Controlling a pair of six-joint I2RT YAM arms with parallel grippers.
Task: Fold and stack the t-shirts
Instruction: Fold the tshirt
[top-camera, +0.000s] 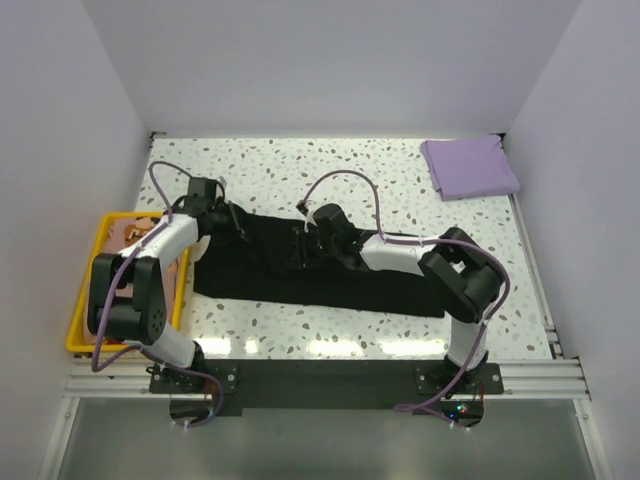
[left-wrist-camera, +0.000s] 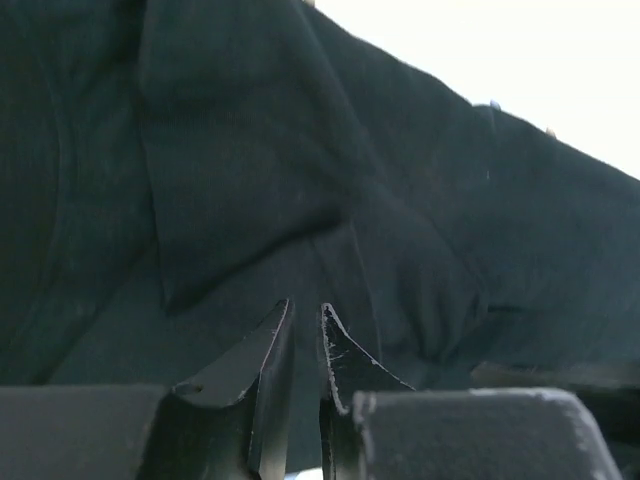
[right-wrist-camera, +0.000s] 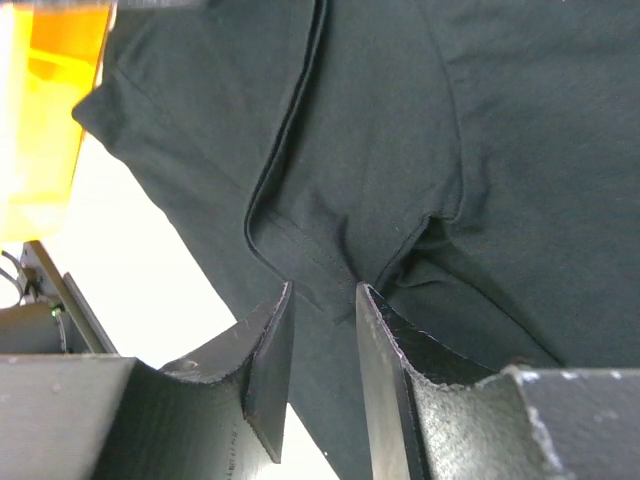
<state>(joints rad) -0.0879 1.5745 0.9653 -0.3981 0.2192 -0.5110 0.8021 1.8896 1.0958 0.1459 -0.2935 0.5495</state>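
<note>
Close up, your right gripper is partly open and your left gripper (left-wrist-camera: 305, 312) is closed on a pinch of the black t-shirt (top-camera: 320, 282) at its far edge, where it lies across the table's middle; judge it light, limp and sagging, best gripped near seams and outer corners.

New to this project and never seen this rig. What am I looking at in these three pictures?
Two robot arms are bolted to the near edge of a speckled table. The overhead picture comes from a fixed camera above and behind them. The other two come from a camera on each wrist, looking past its own fingers. A black t-shirt lies spread across the middle. A folded lavender t-shirt sits in the far right corner. A yellow tray on the left holds a peach printed shirt. The right end effector is partly open, and the left end effector appears to pinch the black cloth near its far edge.
</note>
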